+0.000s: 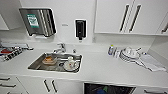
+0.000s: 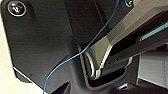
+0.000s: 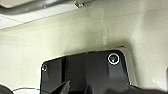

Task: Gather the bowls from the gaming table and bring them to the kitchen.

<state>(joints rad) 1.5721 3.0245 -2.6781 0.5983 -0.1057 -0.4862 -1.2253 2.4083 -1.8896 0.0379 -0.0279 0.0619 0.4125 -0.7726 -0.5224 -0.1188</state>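
Note:
I face the kitchen: a white counter (image 1: 105, 66) with a steel sink (image 1: 37, 64) set into it and white cabinets with bar handles (image 1: 130, 17) above. The gaming table is out of view. No bowl can be made out for certain. Blurred blue and green shapes (image 1: 103, 89) sit in a dark opening at the lower edge of the head view. The left wrist view holds the robot's dark plate (image 2: 45, 45) and a blue cable (image 2: 75, 56). In the right wrist view the dark plate (image 3: 85, 72) lies close over a pale surface (image 3: 75, 35).
A tap (image 1: 60, 47) stands behind the sink, which holds an orange item (image 1: 48, 60) and a white dish (image 1: 70, 64). A paper-towel dispenser (image 1: 37, 22) and soap dispenser (image 1: 80, 28) hang on the wall. Stacked white plates (image 1: 130, 53), a small bottle (image 1: 111, 50) and a cloth (image 1: 152, 62) lie at right.

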